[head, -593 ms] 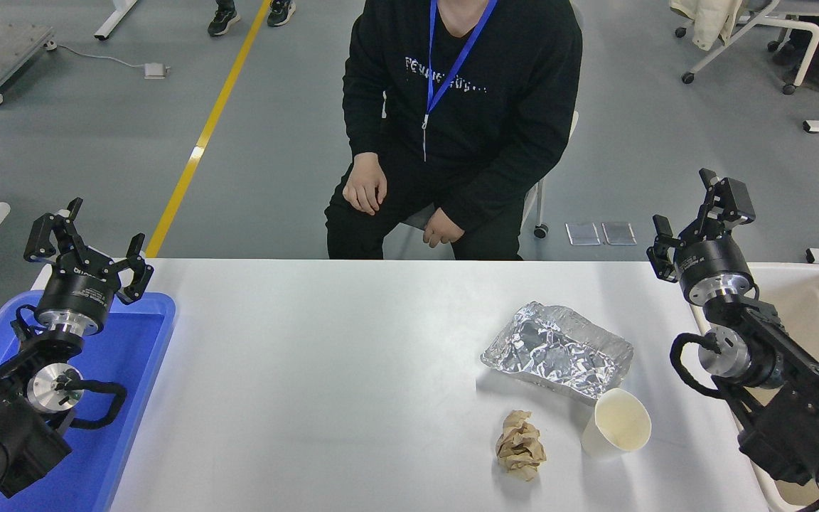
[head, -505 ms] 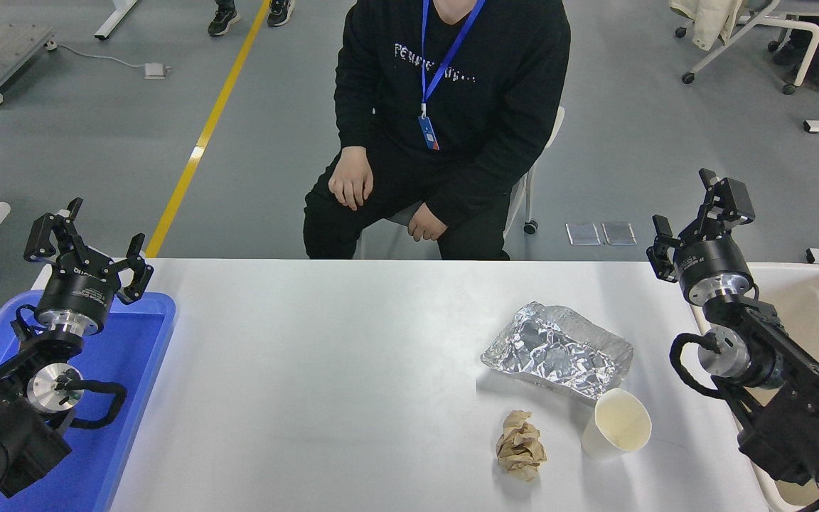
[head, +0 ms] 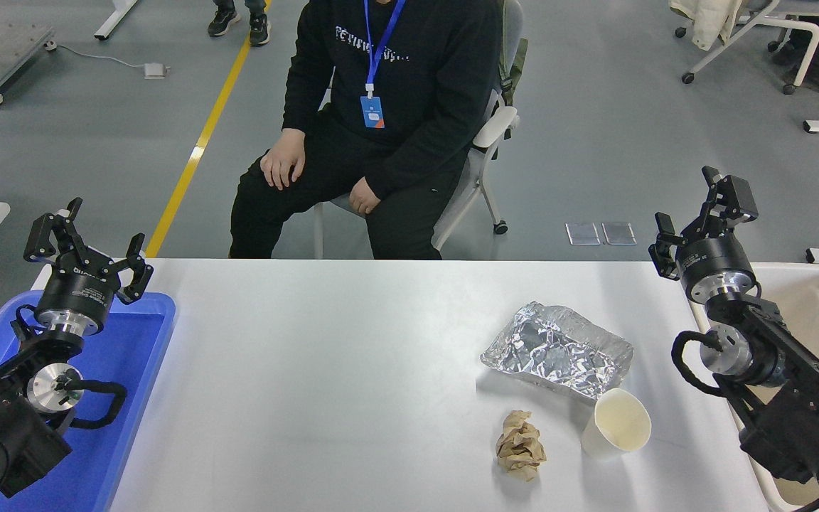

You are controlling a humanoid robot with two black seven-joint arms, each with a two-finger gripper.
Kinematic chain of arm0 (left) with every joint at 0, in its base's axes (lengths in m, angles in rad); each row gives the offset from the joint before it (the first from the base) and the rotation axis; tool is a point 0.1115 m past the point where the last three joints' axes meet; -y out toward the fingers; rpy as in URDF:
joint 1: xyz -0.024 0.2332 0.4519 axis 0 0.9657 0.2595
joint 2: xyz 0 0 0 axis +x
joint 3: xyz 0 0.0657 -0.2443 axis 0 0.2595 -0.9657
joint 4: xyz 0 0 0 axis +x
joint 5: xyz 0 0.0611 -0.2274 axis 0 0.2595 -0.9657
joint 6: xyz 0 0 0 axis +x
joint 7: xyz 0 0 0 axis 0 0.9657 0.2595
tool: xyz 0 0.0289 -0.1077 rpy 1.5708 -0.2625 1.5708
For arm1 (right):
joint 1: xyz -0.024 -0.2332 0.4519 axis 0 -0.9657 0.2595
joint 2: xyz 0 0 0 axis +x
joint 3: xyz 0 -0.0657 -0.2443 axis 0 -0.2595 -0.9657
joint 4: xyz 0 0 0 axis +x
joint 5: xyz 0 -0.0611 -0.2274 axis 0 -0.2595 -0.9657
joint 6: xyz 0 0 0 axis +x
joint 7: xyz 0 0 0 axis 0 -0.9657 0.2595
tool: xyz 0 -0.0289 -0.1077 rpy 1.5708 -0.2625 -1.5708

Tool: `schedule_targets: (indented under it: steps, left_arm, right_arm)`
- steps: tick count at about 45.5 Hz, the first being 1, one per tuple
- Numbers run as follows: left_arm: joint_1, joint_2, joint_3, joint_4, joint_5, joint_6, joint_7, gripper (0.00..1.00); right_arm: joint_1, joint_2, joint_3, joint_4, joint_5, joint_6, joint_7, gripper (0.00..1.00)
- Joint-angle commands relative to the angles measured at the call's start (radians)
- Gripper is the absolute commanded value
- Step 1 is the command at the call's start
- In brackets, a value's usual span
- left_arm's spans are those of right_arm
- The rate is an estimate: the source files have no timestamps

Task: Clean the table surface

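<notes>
The white table surface (head: 324, 370) fills the middle of the head view. On its right part lie a crumpled foil tray (head: 557, 348), a white paper cup (head: 617, 425) standing upright in front of it, and a crumpled brown paper ball (head: 520, 445) to the cup's left. My right gripper (head: 701, 206) is open and empty, raised at the table's far right edge, well behind the foil tray. My left gripper (head: 86, 245) is open and empty, parked above the blue tray at the left.
A blue plastic tray (head: 136, 370) sits at the table's left edge under my left arm. A beige plastic tub (head: 818, 313) stands at the right edge behind my right arm. A person in black (head: 374, 121) sits on a chair beyond the far side.
The person has rolled back and to the left, away from the table. My right gripper has shifted very slightly. The left arm and the objects have not moved.
</notes>
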Motion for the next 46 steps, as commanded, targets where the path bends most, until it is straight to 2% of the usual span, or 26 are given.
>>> schedule_targets:
  steps: [1, 34, 46]
  left_arm:
    - [0.0, 0.0, 0.0, 0.0, 0.0, 0.0, 0.0, 1.0]
    - [0.0, 0.0, 0.0, 0.0, 0.0, 0.0, 0.0, 1.0]
    - [-0.002, 0.0, 0.001, 0.0, 0.0, -0.002, 0.0, 1.0]
  right_arm:
    - [0.001, 0.006, -0.008, -0.003, 0.0, 0.0, 0.0, 1.0]
    - [0.031, -0.014, -0.004, -0.009, 0.0, 0.0, 0.0, 1.0]
    - [0.01, -0.05, -0.081, -0.012, 0.0, 0.011, 0.0, 1.0]
